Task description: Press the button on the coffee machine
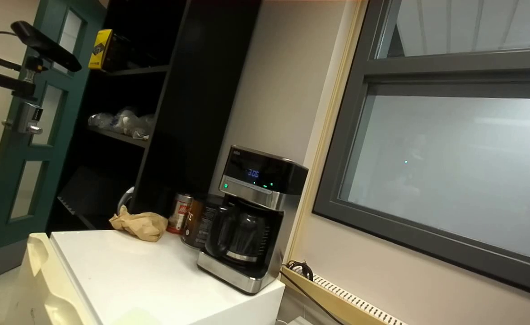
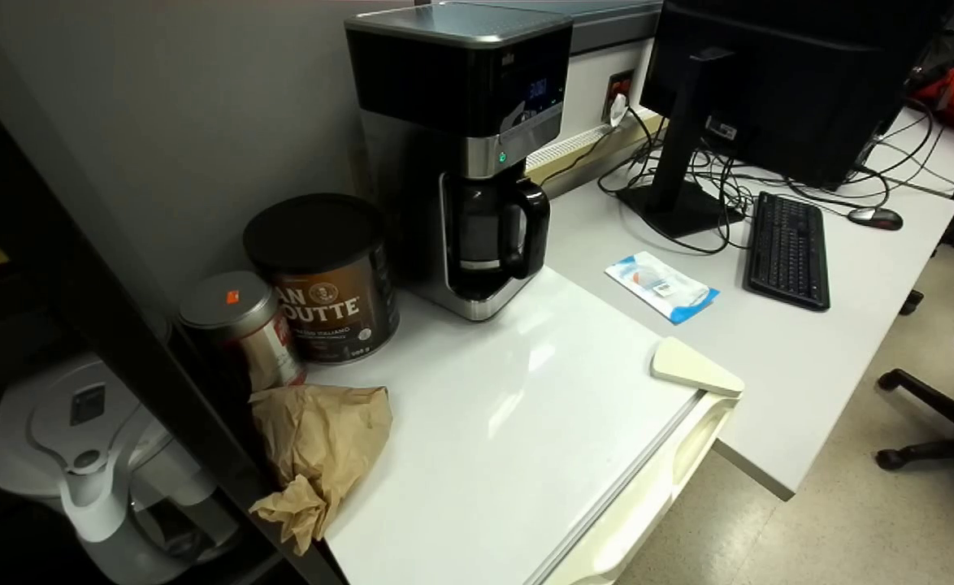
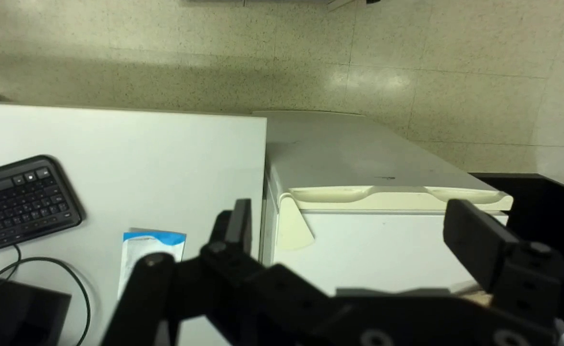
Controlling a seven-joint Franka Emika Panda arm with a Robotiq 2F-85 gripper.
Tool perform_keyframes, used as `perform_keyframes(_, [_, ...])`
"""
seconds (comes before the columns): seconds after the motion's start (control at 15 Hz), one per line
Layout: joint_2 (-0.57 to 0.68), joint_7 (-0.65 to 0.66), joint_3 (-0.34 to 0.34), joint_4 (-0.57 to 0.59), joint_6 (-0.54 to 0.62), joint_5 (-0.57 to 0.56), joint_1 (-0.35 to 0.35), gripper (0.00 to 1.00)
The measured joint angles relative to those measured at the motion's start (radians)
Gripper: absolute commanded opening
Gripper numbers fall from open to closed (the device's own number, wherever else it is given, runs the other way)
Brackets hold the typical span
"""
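White table (image 1: 125, 271) is flanked by dark shelving (image 1: 197, 99) and a desk (image 2: 786, 366). Coffee machine (image 1: 258, 196) is set upright at the table's back corner, desk side. Boxy black body, silver strip across the upper front, silver base; bluish display (image 1: 253, 173) is lit, read as 3:06, small green lights (image 1: 265, 186) below it. Dark glass carafe (image 1: 249, 232), black handle, is seated inside. Panel markings are too small to be read. In an exterior view a brown jar (image 1: 197, 225) just beside is partly covered by the machine; in the wrist view the keyboard (image 3: 30, 204) is cut off and a blue-edged packet (image 3: 142, 245) partly blocked by the hand (image 3: 351, 221), whose fingers are spread wide. Bare table top is seen in front of the machine, out to the cream trim (image 3: 402, 199); desk-side edge is close to its base, shelf-side edge is partly taken by a paper bag (image 2: 323, 431).
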Motion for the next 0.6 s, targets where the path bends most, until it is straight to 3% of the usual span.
perform_keyframes(0.33, [0.196,-0.001,0.048,0.064,0.178,-0.06,0.0,0.45])
perform_keyframes(0.6, [0.353,0.032,0.099,0.138,0.294,-0.177,-0.001,0.13])
